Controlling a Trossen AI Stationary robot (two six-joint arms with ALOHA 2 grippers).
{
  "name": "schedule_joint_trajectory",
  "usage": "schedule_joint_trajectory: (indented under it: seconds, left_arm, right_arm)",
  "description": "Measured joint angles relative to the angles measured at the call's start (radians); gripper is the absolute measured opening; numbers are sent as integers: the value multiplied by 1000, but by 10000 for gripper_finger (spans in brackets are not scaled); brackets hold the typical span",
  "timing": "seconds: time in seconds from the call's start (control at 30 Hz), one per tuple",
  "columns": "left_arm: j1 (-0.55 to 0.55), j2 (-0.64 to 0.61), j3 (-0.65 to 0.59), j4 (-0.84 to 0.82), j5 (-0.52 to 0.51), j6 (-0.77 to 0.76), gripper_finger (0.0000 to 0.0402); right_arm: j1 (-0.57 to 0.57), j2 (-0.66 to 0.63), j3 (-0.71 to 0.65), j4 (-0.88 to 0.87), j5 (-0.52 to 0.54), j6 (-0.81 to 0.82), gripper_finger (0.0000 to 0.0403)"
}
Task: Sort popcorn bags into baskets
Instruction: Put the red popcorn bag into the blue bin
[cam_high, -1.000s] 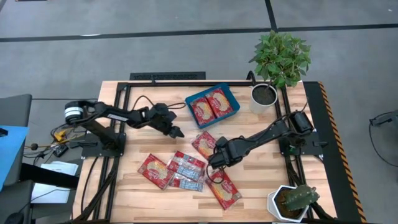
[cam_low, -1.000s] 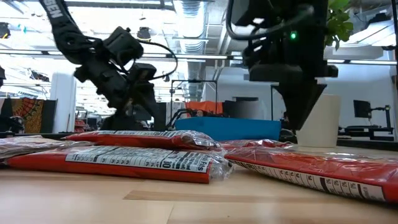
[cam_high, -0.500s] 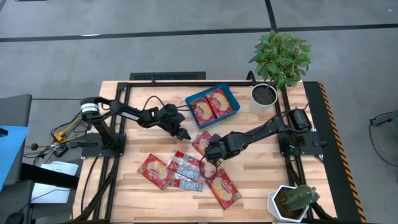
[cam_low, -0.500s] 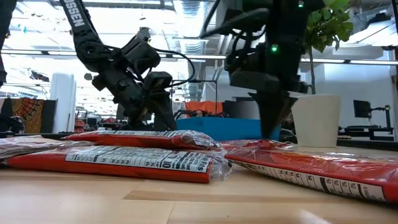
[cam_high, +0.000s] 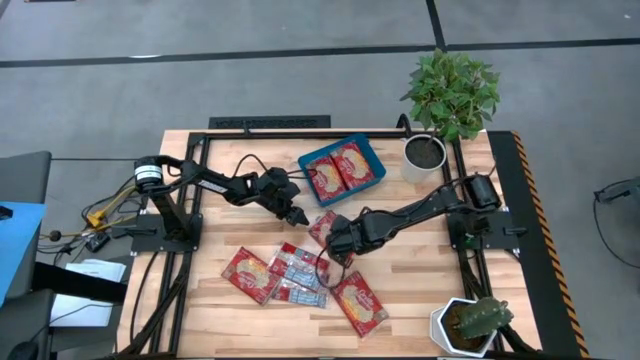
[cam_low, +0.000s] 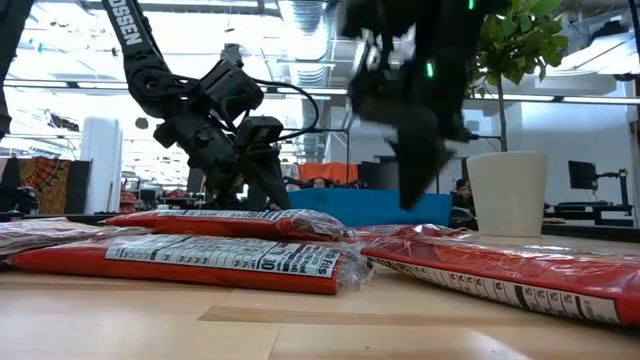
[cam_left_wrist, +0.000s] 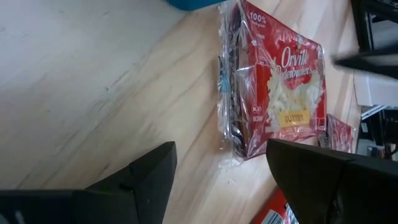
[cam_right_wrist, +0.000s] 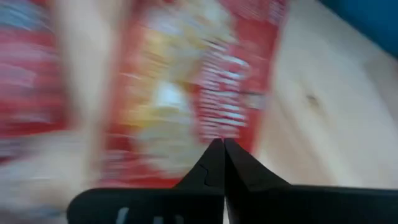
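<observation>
- Keeping the left jaws spread wide with nothing between them, low over the surface, just short of the nearest red packet.
- Keeping the right jaws pinched fully shut on nothing, hovering right over the far side of that same packet; not telling from these views whether touching it.
- Leaving that packet lying flat between the two sets of jaws, with the teal tray just beyond it, already holding two packets.
- Leaving four more packets on the surface, in front of the right jaws: a group of three overlapping one another, and one lying apart.
- Risking a clash of arms: crowding both onto one packet with very little room between them.
- Risking a slide instead of a grip: pushing open jaws against the edge of a flat, glossy wrapper, probably shoving it toward the right jaws or under them.
- Risking a pin: pressing down with the shut right jaws while trying to lift from the other side, likely tearing or crumpling the loose sealed edge.
- Risking a weak pinch: catching only the crinkled clear seam, probably letting the packet swing and drop short of the tray.
- Risking a knock on the tray rim, standing so near, and jostling the two packets inside.
</observation>
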Motion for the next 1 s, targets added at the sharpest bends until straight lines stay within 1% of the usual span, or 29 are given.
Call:
schedule_joint_trajectory:
  seconds: [0.07, 0.17, 0.27, 0.53, 0.63, 0.77, 0.93, 1.0]
  left_arm:
    - [0, 1, -1, 12, 10, -6, 246]
    - [0, 3, -2, 42, 25, -20, 246]
    - [-1, 3, -2, 51, 31, -22, 246]
    - [-2, 4, -2, 48, 52, -14, 246]
    - [-5, 6, 1, 33, 47, 3, 246]
    - [-7, 12, 2, 31, 35, 5, 246]
    - [-11, 12, 2, 32, 6, 5, 246]
    - [-15, 12, 2, 31, 3, 5, 246]
  right_arm:
    - [16, -20, 8, -78, -1, 50, 9]
    - [25, -7, 2, -213, -1, 138, 12]
    - [13, 36, 4, -264, 2, 143, 14]
    - [-33, 157, 20, -108, -40, 19, 14]
    - [-46, 176, 47, -121, -52, -15, 16]
    - [-56, 190, 72, -130, -40, -60, 16]
    - [-59, 193, 74, -83, -8, -144, 14]
    - [-59, 193, 74, -59, 3, -204, 16]
